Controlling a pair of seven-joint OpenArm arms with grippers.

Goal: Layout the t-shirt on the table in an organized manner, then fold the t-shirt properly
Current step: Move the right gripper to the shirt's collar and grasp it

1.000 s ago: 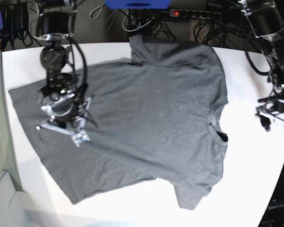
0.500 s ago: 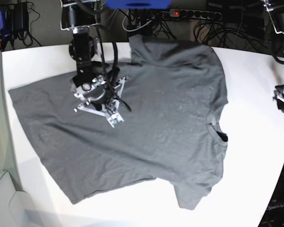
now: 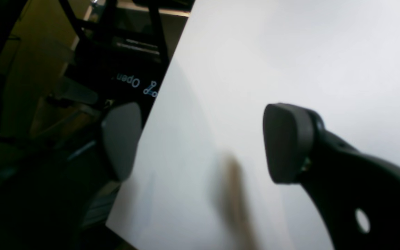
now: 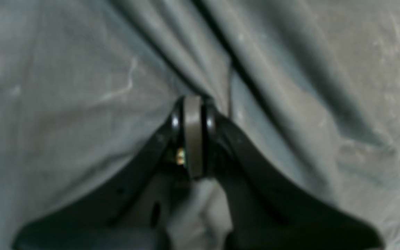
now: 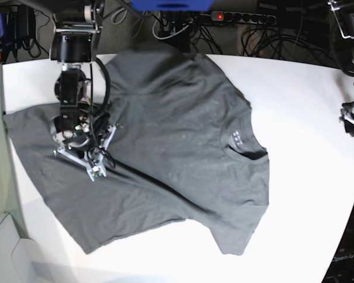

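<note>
Charcoal t-shirt (image 5: 165, 141) — seemingly pinched in right claw (image 4: 193, 104)

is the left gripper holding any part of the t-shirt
No, the left gripper stands open over the bare white table, with nothing between its fingers, and no t-shirt cloth shows in the left wrist view.

T-shirt (image 5: 165, 153) spread on table (image 5: 307, 177), collar toward base view's right; right claw (image 4: 193, 104) on it.
</note>
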